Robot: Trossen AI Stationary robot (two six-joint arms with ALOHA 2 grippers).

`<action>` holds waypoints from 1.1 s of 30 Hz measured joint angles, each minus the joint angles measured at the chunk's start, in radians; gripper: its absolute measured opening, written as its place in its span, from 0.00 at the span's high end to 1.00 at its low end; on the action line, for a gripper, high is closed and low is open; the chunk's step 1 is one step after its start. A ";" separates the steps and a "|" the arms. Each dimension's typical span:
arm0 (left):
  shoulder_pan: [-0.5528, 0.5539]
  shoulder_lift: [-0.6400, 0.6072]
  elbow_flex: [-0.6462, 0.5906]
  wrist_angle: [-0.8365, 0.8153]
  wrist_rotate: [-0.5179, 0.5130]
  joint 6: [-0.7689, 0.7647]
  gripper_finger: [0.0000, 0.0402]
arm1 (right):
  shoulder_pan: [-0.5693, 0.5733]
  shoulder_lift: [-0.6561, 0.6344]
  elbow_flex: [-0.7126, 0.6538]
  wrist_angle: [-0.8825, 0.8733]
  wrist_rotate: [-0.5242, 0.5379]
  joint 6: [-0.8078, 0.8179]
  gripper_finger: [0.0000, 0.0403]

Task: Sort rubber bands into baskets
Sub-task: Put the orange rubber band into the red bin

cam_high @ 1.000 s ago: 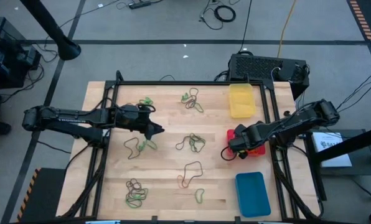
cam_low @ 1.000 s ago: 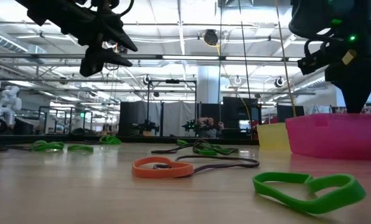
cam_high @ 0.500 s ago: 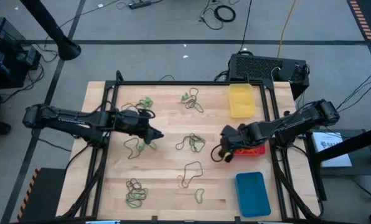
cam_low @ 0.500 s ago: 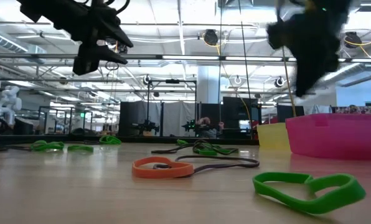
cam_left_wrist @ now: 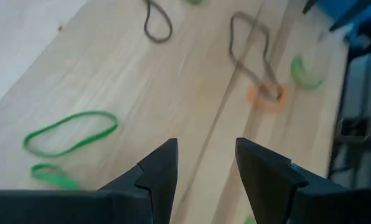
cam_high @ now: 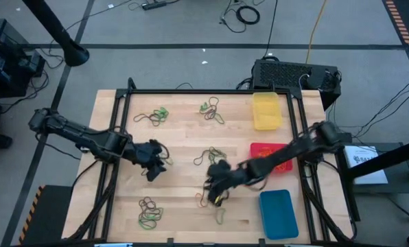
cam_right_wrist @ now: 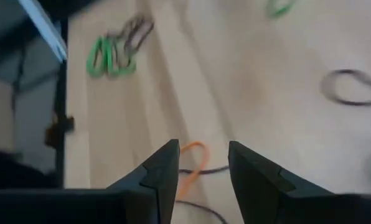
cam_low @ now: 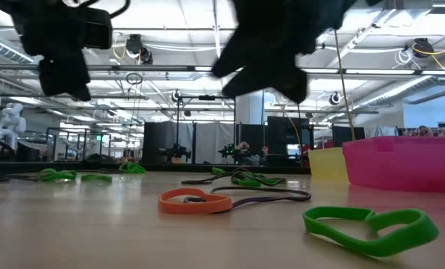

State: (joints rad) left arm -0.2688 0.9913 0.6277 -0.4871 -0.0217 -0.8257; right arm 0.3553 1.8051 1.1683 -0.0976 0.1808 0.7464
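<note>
The right pincer [cam_high: 217, 191] is being held low over the middle of the desk [cam_high: 184, 137], with its fingers [cam_right_wrist: 160, 171] kept apart and nothing between them. An orange rubber band [cam_right_wrist: 190, 163] is being seen just past its fingertips, tangled with a dark band [cam_high: 211, 185]. A green band [cam_high: 220, 216] is lying near it, toward the front edge.

The left pincer [cam_high: 155, 163] is being held over the left part of the desk, released too, with nothing in it. Green bands [cam_left_wrist: 70, 132] are lying on the wood just beside it.

More rubber bands are spread in little heaps: green and dark ones [cam_high: 149, 211] at the front left, and others [cam_high: 210, 110] near the back.

The three baskets are being kept at the right side: the yellow basket [cam_high: 266, 110] at the back, the red basket [cam_high: 266, 152] in the middle, the blue basket [cam_high: 278, 213] at the front.
</note>
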 joint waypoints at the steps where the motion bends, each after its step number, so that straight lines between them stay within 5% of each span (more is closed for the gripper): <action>1: -0.018 0.000 0.000 -0.010 -0.015 0.009 0.58 | 0.008 0.053 0.049 -0.018 -0.001 -0.027 0.67; 7: -0.101 0.000 0.000 -0.023 -0.076 0.057 0.58 | 0.023 0.301 0.326 -0.243 0.055 -0.094 0.67; 14: -0.154 0.000 0.000 -0.024 -0.129 0.075 0.58 | 0.017 0.446 0.504 -0.357 0.104 -0.087 0.67; 28: -0.287 0.000 0.000 -0.026 -0.225 0.029 0.58 | 0.086 0.469 0.526 -0.550 0.097 0.111 0.67; 33: -0.299 0.000 0.000 -0.020 -0.296 0.019 0.58 | 0.092 0.469 0.525 -0.530 0.091 0.134 0.78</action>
State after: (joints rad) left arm -0.5674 0.9913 0.6277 -0.5076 -0.3172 -0.8062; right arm 0.4473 2.2745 1.6932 -0.6274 0.2719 0.8809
